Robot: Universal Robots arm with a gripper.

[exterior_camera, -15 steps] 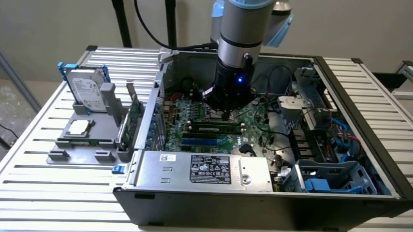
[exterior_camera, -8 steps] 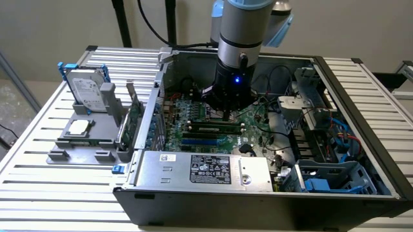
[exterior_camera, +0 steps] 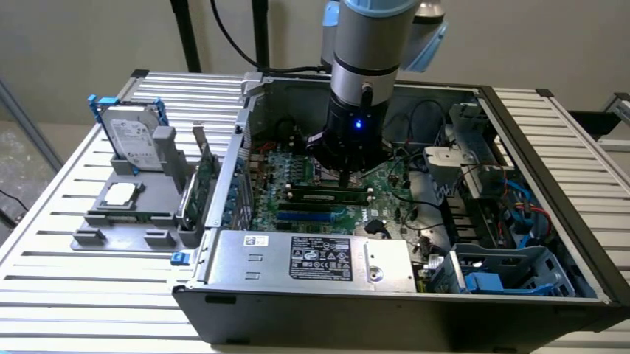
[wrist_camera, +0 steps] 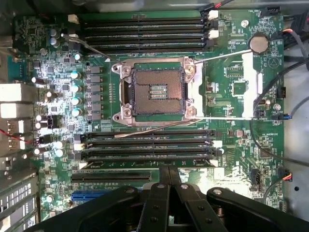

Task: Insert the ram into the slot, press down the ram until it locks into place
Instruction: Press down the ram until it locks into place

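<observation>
- The gripper (exterior_camera: 347,175) reaches down into the case (exterior_camera: 551,147), over the board (wrist_camera: 231,87). Its jaws are pressed together, with nothing pinched between them.
- In the wrist view the closed tips (wrist_camera: 169,170) point at the bank of black slots lying between them and the CPU socket (wrist_camera: 157,92).
- The ram (exterior_camera: 320,194) stands on edge on the board in the exterior view, just below the tips and running off to that view's left. It appears to sit in a slot (wrist_camera: 145,157) on the gripper's side of the socket. I cannot tell which row holds it, or whether the tips touch its top edge.
- I cannot tell whether the end clips have closed.
- Handling, as a judgement: the ram is light, thin and stiff along its length. It would flex or crack under a twist or a push off to one side.
- The chips and the contact edge are the fragile parts, so they are poor places to grip or press.
- The bare short ends or the long top edge are the best places to hold it.
- Pressing on the top edge suits closed jaws, but force far from the middle could seat one end first and tilt the stick.
- The board around the socket is crowded with small capacitors and cables, so a slip sideways could strike them.
</observation>
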